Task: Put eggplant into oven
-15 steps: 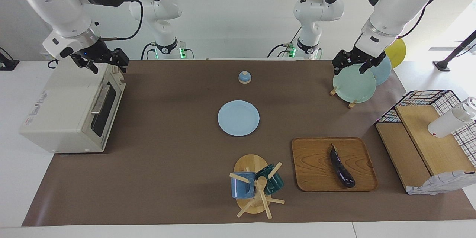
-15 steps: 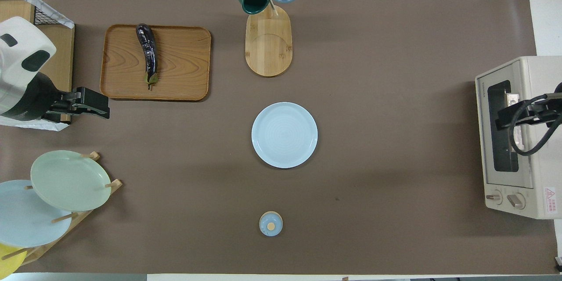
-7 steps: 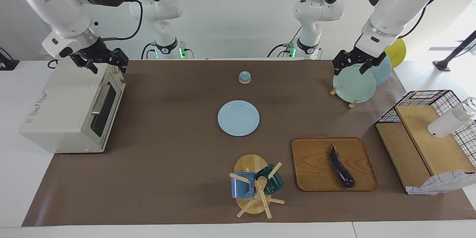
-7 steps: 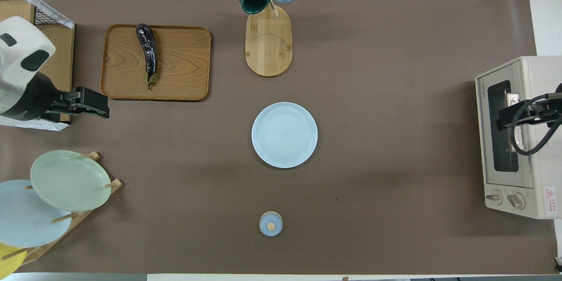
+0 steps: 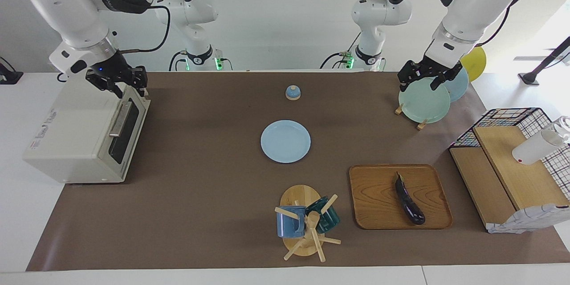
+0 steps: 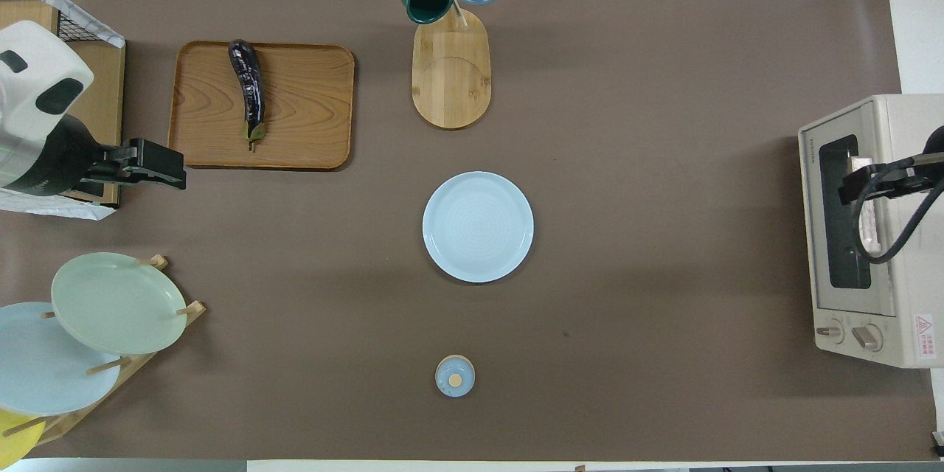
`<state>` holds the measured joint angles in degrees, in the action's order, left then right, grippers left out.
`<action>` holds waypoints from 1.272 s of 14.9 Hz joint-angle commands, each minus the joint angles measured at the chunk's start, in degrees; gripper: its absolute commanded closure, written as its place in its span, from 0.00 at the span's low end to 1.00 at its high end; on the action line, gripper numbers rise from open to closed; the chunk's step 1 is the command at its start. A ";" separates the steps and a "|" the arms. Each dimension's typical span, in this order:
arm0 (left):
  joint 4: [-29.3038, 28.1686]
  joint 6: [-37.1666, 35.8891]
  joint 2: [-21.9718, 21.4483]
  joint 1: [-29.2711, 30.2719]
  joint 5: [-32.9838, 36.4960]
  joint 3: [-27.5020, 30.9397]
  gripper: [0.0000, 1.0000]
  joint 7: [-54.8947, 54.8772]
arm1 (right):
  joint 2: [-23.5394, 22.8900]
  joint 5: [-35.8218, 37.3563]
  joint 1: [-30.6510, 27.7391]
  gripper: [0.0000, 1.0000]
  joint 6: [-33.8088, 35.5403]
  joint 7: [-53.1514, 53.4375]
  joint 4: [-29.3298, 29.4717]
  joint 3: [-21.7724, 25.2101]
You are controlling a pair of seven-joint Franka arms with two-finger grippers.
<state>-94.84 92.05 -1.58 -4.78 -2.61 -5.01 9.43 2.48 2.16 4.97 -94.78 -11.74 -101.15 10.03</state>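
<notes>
The eggplant [image 5: 409,202] [image 6: 248,92], slim and dark purple, lies on a wooden tray [image 5: 374,196] [image 6: 310,103] toward the left arm's end of the table. The cream oven [image 5: 75,133] [image 6: 900,236] stands at the right arm's end with its dark glass door closed. My right gripper [image 5: 130,89] [image 6: 848,188] hangs over the oven's top front edge, just above the door handle [image 5: 120,118], with its fingers apart. I cannot tell whether it touches the oven. My left gripper [image 5: 418,82] [image 6: 173,171] is open and empty, raised over the plate rack's end of the mat.
A pale blue plate [image 5: 285,141] sits mid-table, with a small blue lidded dish [image 5: 292,92] nearer the robots. A mug tree [image 5: 305,225] with two mugs stands beside the tray. A plate rack [image 5: 425,98] and a wire basket with wooden boards [image 5: 512,164] stand at the left arm's end.
The right gripper's fingers have drawn closer together over the oven's front edge, and its wrist has shifted slightly. The left gripper has drifted a little. The eggplant has not moved.
</notes>
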 commanded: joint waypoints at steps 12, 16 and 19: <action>13.00 22.19 31.25 0.04 0.06 0.08 0.00 -4.42 | 1.74 9.00 -2.25 1.00 -11.99 13.50 -13.55 0.43; 16.89 27.65 38.58 0.83 6.13 -0.18 0.00 -8.98 | 1.57 9.26 -3.47 1.00 -12.53 9.92 -14.69 0.43; 13.65 34.75 38.58 0.74 5.43 -0.09 0.00 -9.34 | 1.48 9.26 -4.97 1.00 -14.64 6.56 -15.75 0.43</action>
<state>-80.05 122.70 37.10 -4.34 1.88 -4.82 1.15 3.54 10.54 1.03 -107.57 -2.95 -115.48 10.55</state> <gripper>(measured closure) 0.000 0.991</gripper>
